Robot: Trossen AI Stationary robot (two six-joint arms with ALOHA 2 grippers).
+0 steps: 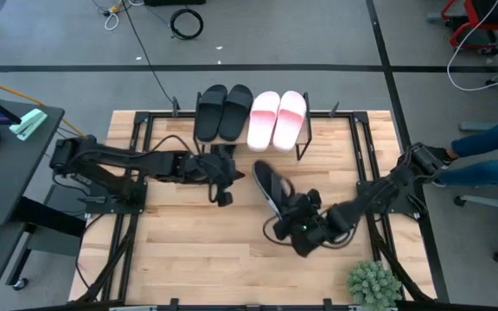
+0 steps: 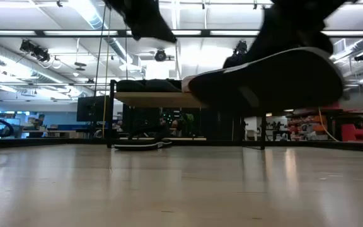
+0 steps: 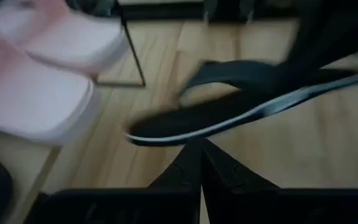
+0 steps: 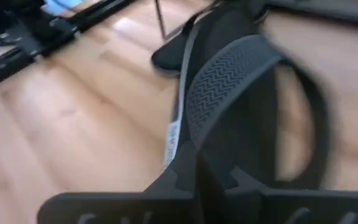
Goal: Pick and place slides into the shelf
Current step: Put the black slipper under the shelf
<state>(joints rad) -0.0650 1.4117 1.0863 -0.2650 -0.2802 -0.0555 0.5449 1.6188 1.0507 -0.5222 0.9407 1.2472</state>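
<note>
The shelf [image 2: 150, 99] stands at the table's far edge, with two black slides [image 1: 223, 111] and two pink slides [image 1: 277, 118] lying flat on its board. Another black slide [image 2: 137, 144] lies on the table under it. My right gripper [image 1: 294, 216] is shut on a further black slide [image 1: 270, 185], held in the air in front of the shelf. My left gripper [image 1: 227, 177] hovers left of that slide, shut and empty; its closed fingers [image 3: 201, 165] point toward the slide [image 3: 247, 106]. My right gripper pinches the black slide between its two fingers at the end [image 4: 185, 140] nearest the table's near edge, close beside the strap [image 4: 229, 81]. The fingers come slanting down from the near right, along the slide. The slide is lifted clear of the table, tilted, its sole [image 2: 276, 79] facing down.
A small potted plant [image 1: 373, 282] stands at the near right corner. A person's legs [image 1: 491, 147] show beyond the table's right edge. Black frame rails [image 1: 137, 173] run along both sides of the wooden table. Bare table lies toward the near edge.
</note>
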